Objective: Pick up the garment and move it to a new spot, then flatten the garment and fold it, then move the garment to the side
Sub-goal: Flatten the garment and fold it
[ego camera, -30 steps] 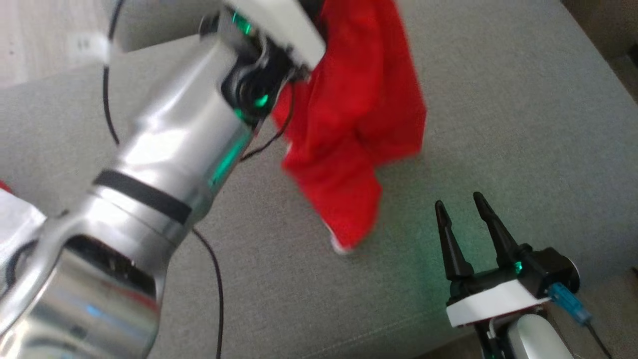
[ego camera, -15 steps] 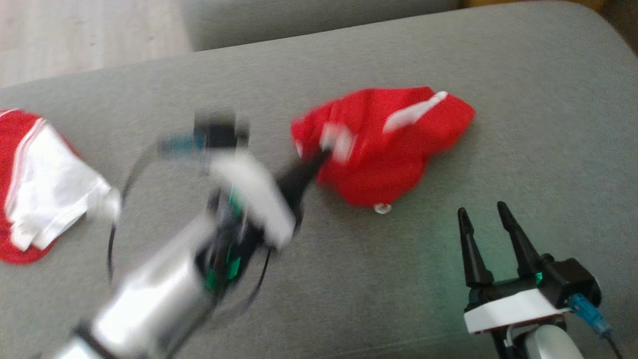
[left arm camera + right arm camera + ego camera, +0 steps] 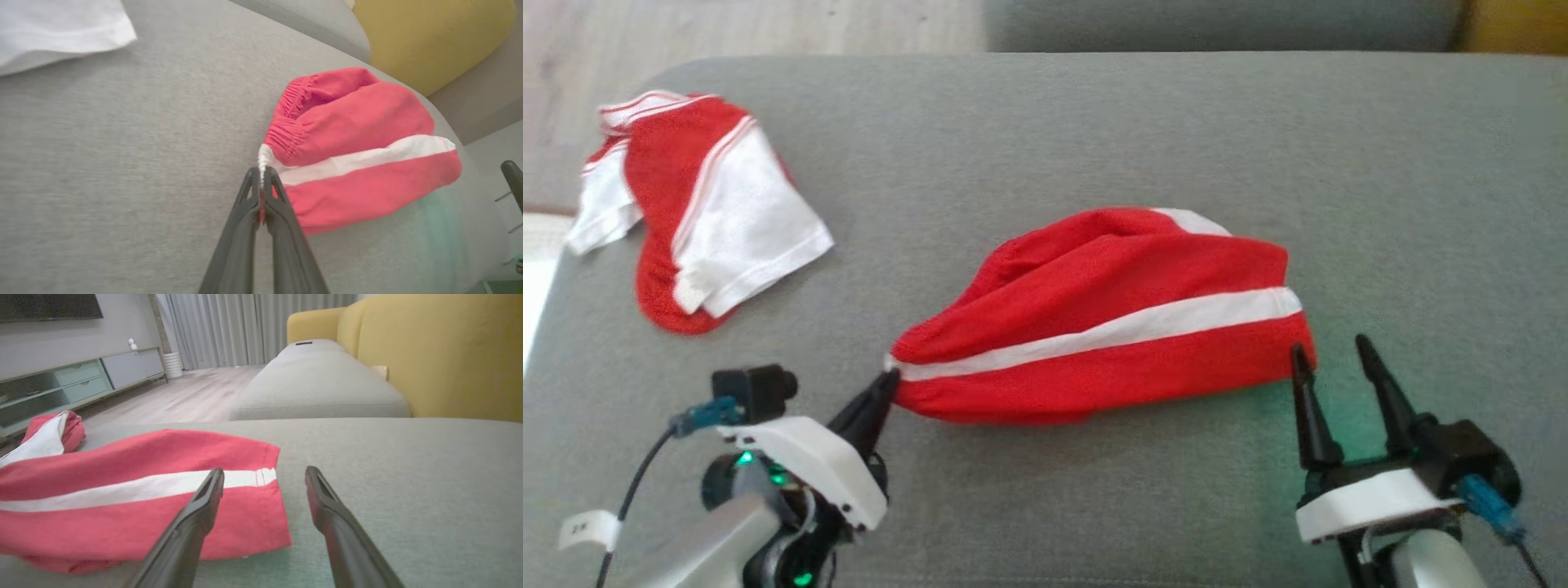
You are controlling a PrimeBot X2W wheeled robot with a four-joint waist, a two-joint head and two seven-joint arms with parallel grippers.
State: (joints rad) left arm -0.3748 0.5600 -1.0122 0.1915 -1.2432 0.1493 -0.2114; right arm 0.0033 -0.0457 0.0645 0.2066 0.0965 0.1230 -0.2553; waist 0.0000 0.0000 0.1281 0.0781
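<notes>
The garment [image 3: 1094, 318] is a pair of red shorts with a white side stripe, lying stretched across the middle of the grey cushion [image 3: 1094, 122]. My left gripper [image 3: 888, 384] is shut on the garment's elastic waistband corner at its left end; the left wrist view shows the same pinch [image 3: 261, 179] on the gathered white edge of the garment [image 3: 351, 134]. My right gripper [image 3: 1327, 355] stands open at the garment's right hem, nothing between its fingers. In the right wrist view the garment [image 3: 122, 486] lies left of the open right gripper [image 3: 264, 475], one finger over the hem.
A second red and white garment [image 3: 694, 212] lies crumpled at the cushion's far left, near its edge. Wooden floor [image 3: 768, 28] lies beyond the cushion. A yellow sofa back [image 3: 441, 355] and another grey seat [image 3: 318, 388] stand behind.
My left arm swung the garment down from in front of the camera and laid it on the cushion, drawing it out leftward. The head view shifted. The right gripper stayed open.
</notes>
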